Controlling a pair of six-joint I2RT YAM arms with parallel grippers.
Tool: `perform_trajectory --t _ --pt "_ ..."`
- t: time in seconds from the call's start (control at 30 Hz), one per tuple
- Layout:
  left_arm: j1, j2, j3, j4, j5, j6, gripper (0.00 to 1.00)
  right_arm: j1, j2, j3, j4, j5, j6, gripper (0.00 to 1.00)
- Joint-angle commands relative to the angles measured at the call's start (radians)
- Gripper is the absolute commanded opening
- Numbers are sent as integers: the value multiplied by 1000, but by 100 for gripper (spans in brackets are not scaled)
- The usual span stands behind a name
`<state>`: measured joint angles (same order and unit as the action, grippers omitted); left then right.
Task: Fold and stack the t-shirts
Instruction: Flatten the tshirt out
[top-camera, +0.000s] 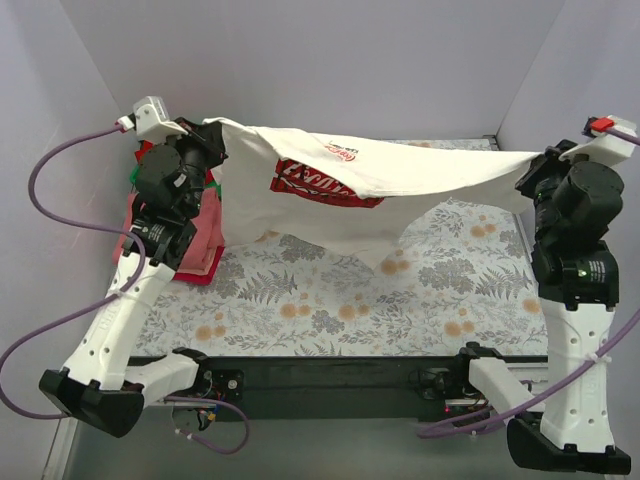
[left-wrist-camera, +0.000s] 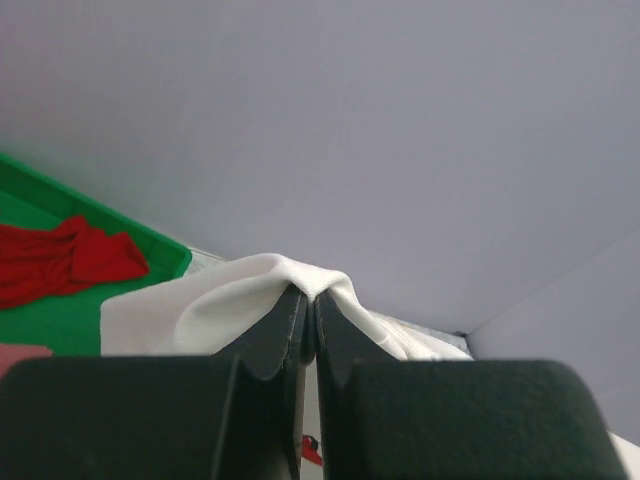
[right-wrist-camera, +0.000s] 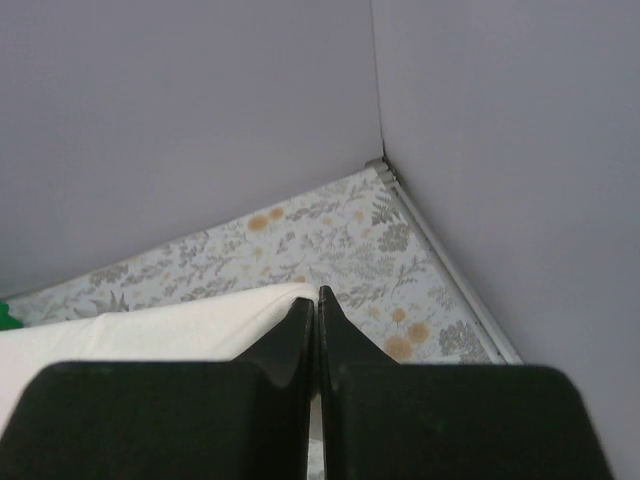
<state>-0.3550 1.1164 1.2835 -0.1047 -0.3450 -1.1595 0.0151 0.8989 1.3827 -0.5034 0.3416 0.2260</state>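
Left gripper (left-wrist-camera: 311, 298): jaws pressed together, pinching a fold of cream cloth. Right gripper (right-wrist-camera: 316, 300): jaws likewise closed on a cloth edge.

Floral table (top-camera: 330, 310) lies below. The cream-white t-shirt (top-camera: 400, 175) hangs stretched between both grippers. Its top edge is taut and its middle sags. Cannot tell whether the lowest tip touches the table.

Judgement: light, limp cotton with no stiffness. It drapes freely and could slip from a thin pinch, so corners or hem seams are the best holds.

Pink and red tees (top-camera: 205, 240) are piled at left, beneath the left arm. Chest print (top-camera: 325, 185) faces the overhead camera.
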Motion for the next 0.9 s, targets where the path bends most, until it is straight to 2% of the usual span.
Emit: perform_trajectory --t 0.0,0.27,0.53,0.67,0.77,0.8,0.87 --pt "8 -23 98 -10 -9 52 0 -6 -3 145 5 45 -69 1" --pt "8 23 319 -9 110 113 0 -6 90 413 -7 -71 -163 1" --pt "8 146 385 13 77 135 0 -6 198 464 3 -136 -178 1" --pt "37 307 454 39 95 126 0 -6 299 470 60 -164 -209 1" --pt "112 474 540 66 269 60 0 -6 406 516 97 -151 -223 1" --pt "128 587 660 48 329 11 0 -35 437 574 98 -135 -223 1" --pt "152 693 784 -1 381 -5 0 -49 526 643 100 -93 -275 1"
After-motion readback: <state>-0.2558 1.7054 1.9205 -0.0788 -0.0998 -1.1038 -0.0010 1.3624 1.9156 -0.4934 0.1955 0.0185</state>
